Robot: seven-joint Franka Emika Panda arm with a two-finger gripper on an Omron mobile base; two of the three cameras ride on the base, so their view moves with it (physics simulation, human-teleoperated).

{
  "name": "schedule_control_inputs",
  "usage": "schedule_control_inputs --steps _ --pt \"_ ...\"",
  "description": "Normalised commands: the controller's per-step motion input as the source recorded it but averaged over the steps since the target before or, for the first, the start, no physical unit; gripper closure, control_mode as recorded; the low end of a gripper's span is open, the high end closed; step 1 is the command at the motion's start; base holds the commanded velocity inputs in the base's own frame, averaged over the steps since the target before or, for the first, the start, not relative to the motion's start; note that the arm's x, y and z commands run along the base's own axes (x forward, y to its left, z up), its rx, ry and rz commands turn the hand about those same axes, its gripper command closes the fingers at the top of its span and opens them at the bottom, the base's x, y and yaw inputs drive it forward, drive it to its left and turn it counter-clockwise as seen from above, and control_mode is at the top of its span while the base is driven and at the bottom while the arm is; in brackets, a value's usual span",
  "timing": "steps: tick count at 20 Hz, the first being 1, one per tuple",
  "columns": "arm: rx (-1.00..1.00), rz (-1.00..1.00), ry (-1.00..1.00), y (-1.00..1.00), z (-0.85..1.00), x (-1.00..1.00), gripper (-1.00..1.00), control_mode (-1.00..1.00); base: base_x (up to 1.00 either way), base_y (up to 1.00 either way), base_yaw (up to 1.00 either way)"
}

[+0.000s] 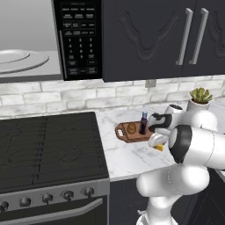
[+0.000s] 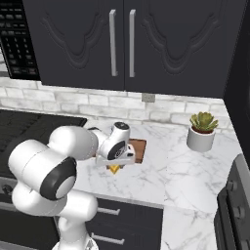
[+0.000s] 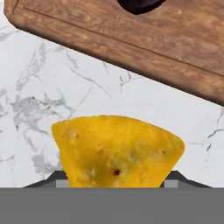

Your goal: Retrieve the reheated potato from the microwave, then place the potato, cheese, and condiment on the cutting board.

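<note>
- The microwave point(image 1: 52, 39) is built in at upper left of the left base view. Its door is swung out of sight, so the grey interior and the round glass turntable point(image 1: 19, 59) lie open; the black keypad panel point(image 1: 80, 39) sits on its right side.
- The black stove point(image 1: 48, 147) lies below it, with a row of knobs along its front edge.
- Dark upper cabinets point(image 2: 127, 44) with two steel handles hang over the white marble counter point(image 2: 195, 171).
- The white arm bends low over the counter, to the right of the stove.
- The cutting board point(image 1: 127, 134) lies flat on the counter, between the stove and the arm, its rounded handle end toward the stove.
- A small potted succulent point(image 2: 202, 129) in a white pot stands by the brick backsplash, well apart from the board.
- The condiment point(image 1: 143, 123) stands upright on the board, near its middle.
- The cheese point(image 3: 116, 151) sits on the marble just beside the near edge of the board, not on it; in the right base view a yellow corner point(image 2: 114, 169) peeps out under the hand.
- The potato point(image 1: 131, 128) rests on the board, left of the bottle and near it.
- The gripper point(image 3: 116, 183) points down over the wedge. The dark fingertips point(image 3: 175, 178) stand on either side of the cheese and close in against its flanks, pinching it.
</note>
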Motion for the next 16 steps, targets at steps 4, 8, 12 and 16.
schedule_control_inputs --steps 4,8,12,16 --pt "-0.01 -0.03 0.00 -0.62 0.31 0.01 1.00 -1.00 0.00 0.00 0.00" --pt "-0.02 -0.01 0.00 -0.45 0.19 0.14 1.00 -1.00 0.00 0.00 0.00" --pt "0.00 0.00 0.00 -0.24 0.04 0.20 1.00 -1.00 0.00 0.00 0.00" --pt "0.00 0.00 0.00 -0.05 0.00 0.33 1.00 -1.00 0.00 0.00 0.00"
